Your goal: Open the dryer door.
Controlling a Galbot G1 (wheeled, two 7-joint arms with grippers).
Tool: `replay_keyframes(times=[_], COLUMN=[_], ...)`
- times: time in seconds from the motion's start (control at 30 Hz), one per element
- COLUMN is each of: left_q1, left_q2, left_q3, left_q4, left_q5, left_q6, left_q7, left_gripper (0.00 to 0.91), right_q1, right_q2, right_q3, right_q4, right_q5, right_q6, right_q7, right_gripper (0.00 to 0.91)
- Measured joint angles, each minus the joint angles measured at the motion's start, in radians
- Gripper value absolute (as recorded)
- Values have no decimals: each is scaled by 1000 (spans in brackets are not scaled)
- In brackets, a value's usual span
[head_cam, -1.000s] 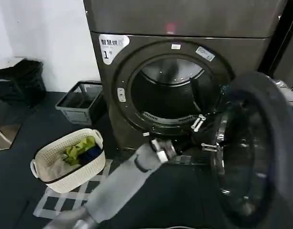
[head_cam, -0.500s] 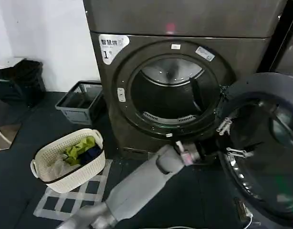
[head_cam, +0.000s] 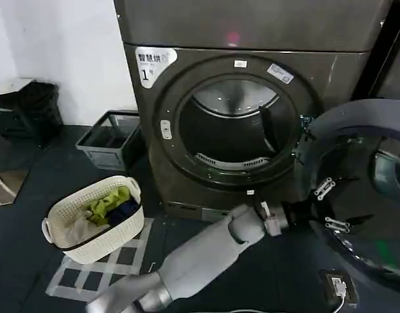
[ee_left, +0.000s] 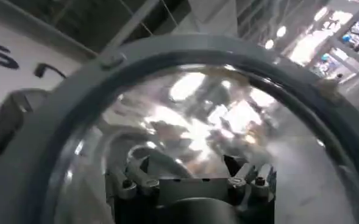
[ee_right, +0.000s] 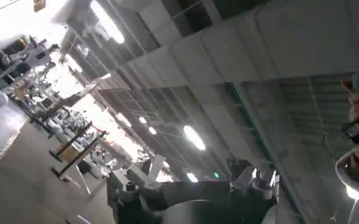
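The left claw (head_cam: 303,214) reaches across from the lower left on its grey arm and meets the inner face of the dryer door (head_cam: 366,189), right at the door's near rim below the hinge side of the machine's opening. Its fingers are spread, dark against the dark door. In the left wrist view the door's grey rim (ee_left: 185,52) curves around glossy glass that mirrors bright lights.

The dryer door stands swung wide, to the right of the dryer (head_cam: 239,124), its inner side facing outward and the claw's two bright metal finger links in front of it. The round drum opening (head_cam: 232,130) lies fully exposed, beside the white "1" label (head_cam: 153,64).

Left of the dryer, a cream laundry basket (head_cam: 96,218) with yellow-green and blue cloth sits on the dark floor, and a grey crate (head_cam: 112,138) stands behind it against the white wall.
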Motion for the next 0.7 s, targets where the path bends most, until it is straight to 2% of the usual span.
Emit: replay_keyframes(times=[0.4,0.6,0.7], left_q1=[-8,11,27], left_q2=[0,0,0], left_q3=[22,41,40], left_q4=[24,-31,-71], left_q5=[-3,-45,-51], left_q6=[110,250,278], left_q7=[-15,-64,-66], left_gripper=[907,907,907], right_q1=[7,10,10], right_q2=[0,0,0], right_q3=[-12,-15,-16], right_q4=[17,15,12], right_q5=[-20,-20,-19], right_q6=[-2,-2,2], right_q7=[3,0,-9], right_gripper=[907,907,907])
